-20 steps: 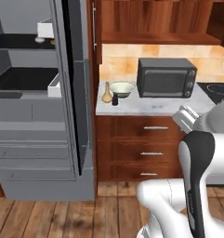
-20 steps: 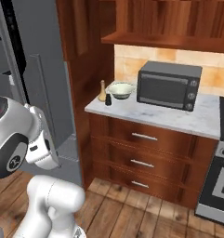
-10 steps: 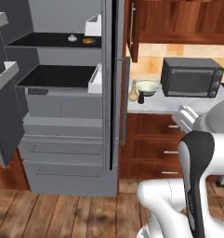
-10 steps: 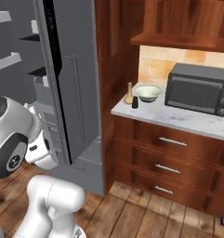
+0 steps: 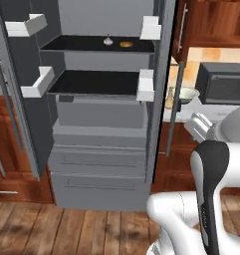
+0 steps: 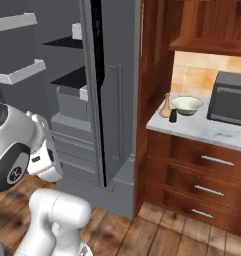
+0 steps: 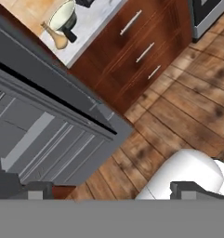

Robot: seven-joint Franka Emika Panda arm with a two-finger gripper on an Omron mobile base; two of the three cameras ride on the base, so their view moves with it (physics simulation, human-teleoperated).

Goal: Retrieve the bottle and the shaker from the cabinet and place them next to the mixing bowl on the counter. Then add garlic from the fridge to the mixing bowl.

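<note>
- Bottle [image 6: 165,106] and shaker [image 6: 173,116] stand just beside the bowl [image 6: 187,104] at the counter's [image 6: 202,129] left edge, so that part looks done
- Fridge [image 5: 104,149] stands open; garlic [image 5: 108,41] lies on its top shelf, toward the right, to be fetched
- Gripper [image 5: 200,126] is empty, fingers spread, held over the floor out in front of the fridge, far from the shelf

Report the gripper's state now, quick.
Gripper: jaws open, holding nothing, pointed down at the wood floor beside the fridge.
</note>
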